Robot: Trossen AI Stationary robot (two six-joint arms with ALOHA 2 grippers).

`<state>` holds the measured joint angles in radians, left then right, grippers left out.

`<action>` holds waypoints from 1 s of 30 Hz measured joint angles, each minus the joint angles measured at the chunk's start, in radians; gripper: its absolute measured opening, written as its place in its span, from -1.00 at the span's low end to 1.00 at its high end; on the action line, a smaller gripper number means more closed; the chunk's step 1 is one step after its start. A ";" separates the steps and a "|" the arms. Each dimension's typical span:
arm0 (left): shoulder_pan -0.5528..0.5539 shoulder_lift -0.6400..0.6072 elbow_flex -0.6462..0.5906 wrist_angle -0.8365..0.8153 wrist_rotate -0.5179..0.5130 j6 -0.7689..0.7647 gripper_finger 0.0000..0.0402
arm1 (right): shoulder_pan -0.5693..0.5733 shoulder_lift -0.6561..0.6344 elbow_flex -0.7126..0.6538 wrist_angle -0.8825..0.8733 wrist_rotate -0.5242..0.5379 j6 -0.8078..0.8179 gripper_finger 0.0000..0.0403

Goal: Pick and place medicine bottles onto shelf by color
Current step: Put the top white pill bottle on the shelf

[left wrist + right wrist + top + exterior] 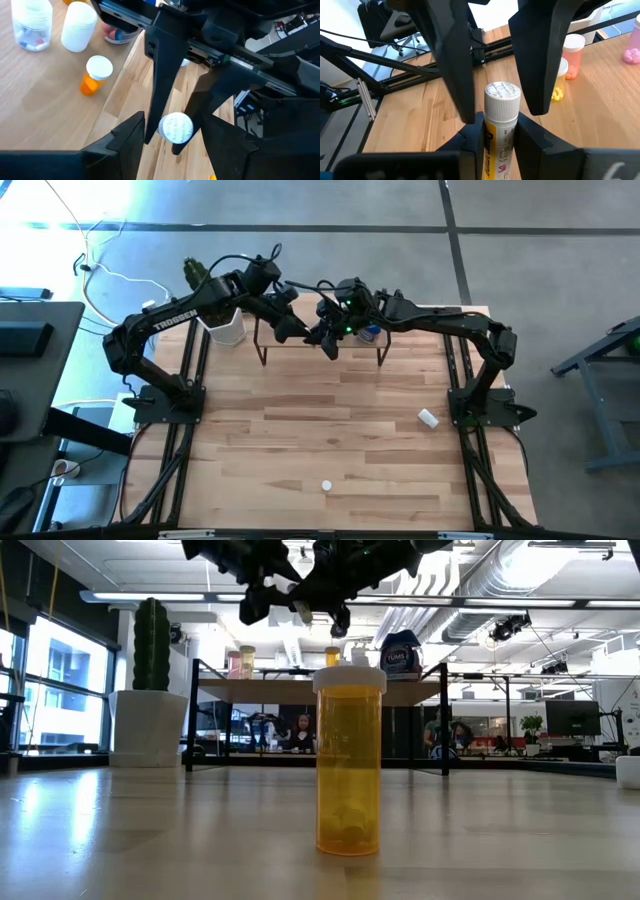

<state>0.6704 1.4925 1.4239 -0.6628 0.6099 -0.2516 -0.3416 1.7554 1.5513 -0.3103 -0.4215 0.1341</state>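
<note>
The right tool [500, 134] was clamped on a yellow-labelled bottle [496, 142] just below its white ribbed cap [502, 95], holding it upright in the air. The left tool [172, 126] faced it with its fingers [451, 60] apart, one on each side of that cap. I could not tell whether they touched it. In the high view both tools met above the front edge of the shelf [220, 689], the left arm reaching in from the left and the right arm from the right.

On the shelf board stood a small orange bottle [92, 77]. Beyond it stood a white bottle [77, 25], a clear bottle [32, 25] and a pink-filled bottle [117, 35]. The right wrist view showed an orange bottle [572, 55] and a bottle with yellow pills [559, 82] standing on the board close together, with a pink bottle [632, 47] farther along. The squat blue bottle [400, 658] stood near the shelf's right end.

On the tabletop [300, 430], well apart from the shelf, a tall orange bottle [348, 760] stood upright close to the low camera, and a white bottle [428, 418] lay on its side near the right arm's base. A cactus in a white pot [148, 725] stood beside the shelf's left end.
</note>
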 joint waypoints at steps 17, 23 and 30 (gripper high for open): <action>-0.013 0.000 0.000 0.000 -0.001 0.029 -0.58 | 0.000 0.000 0.000 -0.003 0.004 0.002 -0.68; -0.013 0.000 0.000 0.001 -0.004 0.054 -0.63 | 0.000 0.000 0.000 -0.003 0.006 0.003 -0.68; -0.013 0.000 0.000 0.001 -0.006 0.072 -0.63 | -0.001 0.000 0.000 -0.002 0.018 -0.005 -0.65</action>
<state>0.6579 1.4921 1.4239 -0.6617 0.6035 -0.1795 -0.3422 1.7554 1.5509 -0.3122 -0.4037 0.1295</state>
